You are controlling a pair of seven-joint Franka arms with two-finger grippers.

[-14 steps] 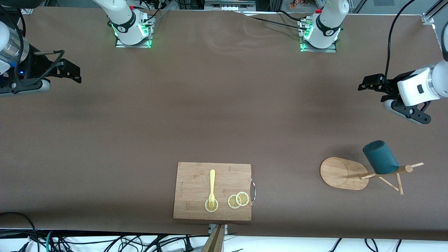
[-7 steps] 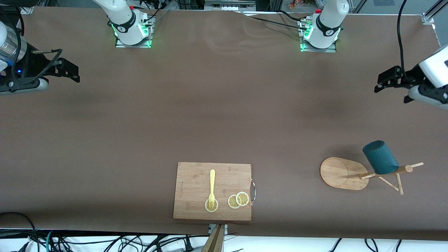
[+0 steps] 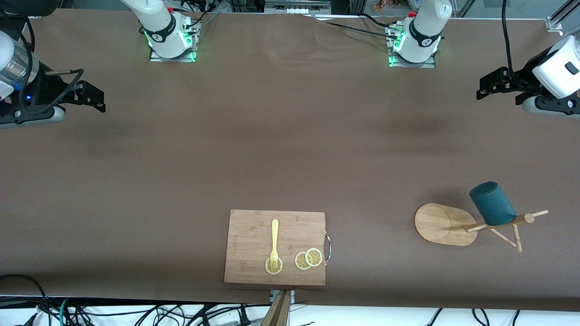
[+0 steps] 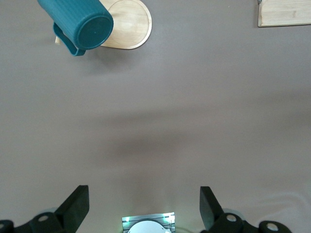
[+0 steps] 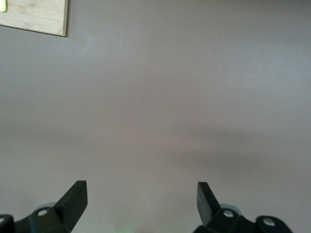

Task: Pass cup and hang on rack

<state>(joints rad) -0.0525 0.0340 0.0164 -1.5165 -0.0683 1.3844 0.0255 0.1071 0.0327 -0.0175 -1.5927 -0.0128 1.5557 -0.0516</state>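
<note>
The brown bench (image 3: 290,149) carries a cutting board (image 3: 275,246) at its edge nearest the front camera. Toward my left arm's end stands the rack (image 3: 446,224), and the cup (image 3: 492,203) hangs on one of its pegs. My left gripper (image 3: 491,86) hovers over bare bench at that end, fingers spread wide, holding nothing. My right gripper (image 3: 90,95) waits over the right arm's end, equally wide and empty.

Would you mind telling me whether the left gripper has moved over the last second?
Yes. The left gripper, open and empty, has drawn up the front view, away from the cup hanging on the rack, toward its base's edge of the table.
</note>
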